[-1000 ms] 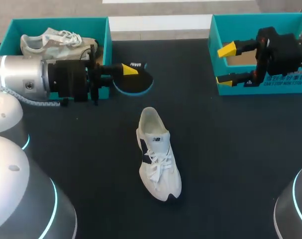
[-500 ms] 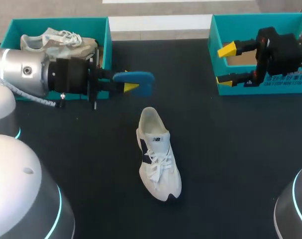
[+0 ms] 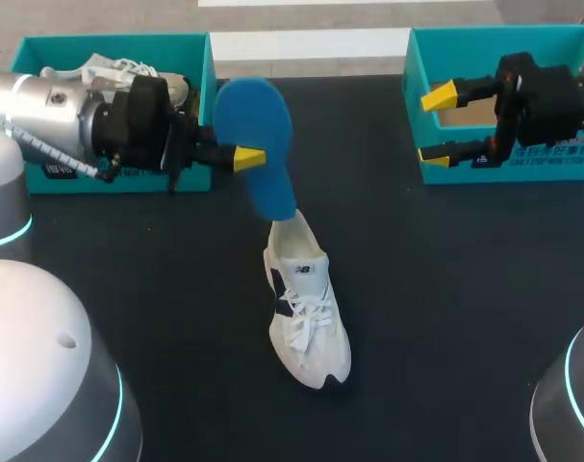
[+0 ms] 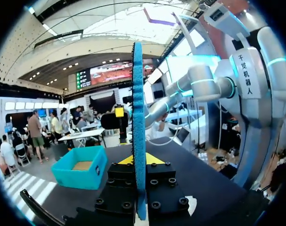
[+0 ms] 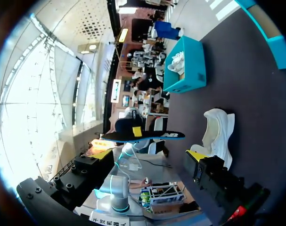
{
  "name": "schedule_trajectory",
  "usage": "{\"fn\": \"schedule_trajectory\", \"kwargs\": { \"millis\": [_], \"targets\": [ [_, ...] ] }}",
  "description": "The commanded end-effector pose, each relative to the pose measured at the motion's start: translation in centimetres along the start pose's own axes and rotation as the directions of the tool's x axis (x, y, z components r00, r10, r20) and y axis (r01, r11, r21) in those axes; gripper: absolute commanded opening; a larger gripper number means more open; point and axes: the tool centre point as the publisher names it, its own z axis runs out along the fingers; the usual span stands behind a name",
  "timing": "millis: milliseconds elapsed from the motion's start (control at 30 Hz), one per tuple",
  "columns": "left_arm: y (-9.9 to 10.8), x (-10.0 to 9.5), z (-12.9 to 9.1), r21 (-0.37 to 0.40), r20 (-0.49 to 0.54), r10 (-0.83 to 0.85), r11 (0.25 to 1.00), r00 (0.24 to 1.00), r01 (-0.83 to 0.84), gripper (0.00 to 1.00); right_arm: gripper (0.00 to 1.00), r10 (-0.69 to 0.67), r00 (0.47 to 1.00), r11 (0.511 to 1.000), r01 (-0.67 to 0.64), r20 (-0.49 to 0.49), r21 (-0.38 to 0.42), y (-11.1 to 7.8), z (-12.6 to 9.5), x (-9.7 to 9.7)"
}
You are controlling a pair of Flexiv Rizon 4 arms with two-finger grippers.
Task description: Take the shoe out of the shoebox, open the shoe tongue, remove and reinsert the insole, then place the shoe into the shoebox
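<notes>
2 teal cardboard shoeboxes stand along the far edge of the black counter, 1 on each side. The left shoebox holds a grey-and-white sneaker. Just beside that box, the left hand is clamped on a blue foam insole and holds it up off the counter. Seen from the left wrist, the insole stands edge-on between the yellow fingertips. Its lower end hangs over the heel opening of a white lace-up sneaker, which lies mid-counter with its toe toward the near edge. The right hand hovers with its fingers apart at the near left corner of the right shoebox.
</notes>
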Motion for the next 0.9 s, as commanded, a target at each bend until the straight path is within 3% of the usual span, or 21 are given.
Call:
{"fn": "schedule_trajectory", "kwargs": {
  "millis": [33, 67, 300, 667, 900],
  "targets": [
    [-0.2, -1.1, -0.2, 0.066, -0.143, -0.508, 0.852, 0.85, 0.52, 0.0, 1.0, 0.001, 1.0, 1.0, -0.001, 0.001, 0.0, 0.1, 0.1, 0.0],
    [-0.2, -1.4, -0.2, 0.039, -0.108, -0.589, 0.803, 0.801, 0.595, 0.0, 1.0, 0.001, 1.0, 1.0, -0.001, 0.001, 0.0, 0.1, 0.1, 0.0],
    [0.7, -1.7, 0.2, -0.007, -0.18, -0.813, 0.564, 0.554, 0.825, 0.0, 1.0, 0.001, 1.0, 1.0, -0.001, 0.001, 0.0, 0.1, 0.1, 0.0],
    [-0.5, -0.8, -0.3, -0.011, -0.255, -0.937, 0.248, 0.237, 0.969, 0.0, 1.0, 0.001, 1.0, 1.0, -0.001, 0.001, 0.0, 0.1, 0.1, 0.0],
    [-1.3, -0.4, -0.2, -0.045, -0.241, -0.95, 0.217, 0.2, 0.975, 0.0, 1.0, 0.001, 1.0, 1.0, -0.001, 0.001, 0.0, 0.1, 0.1, 0.0]
  ]
}}
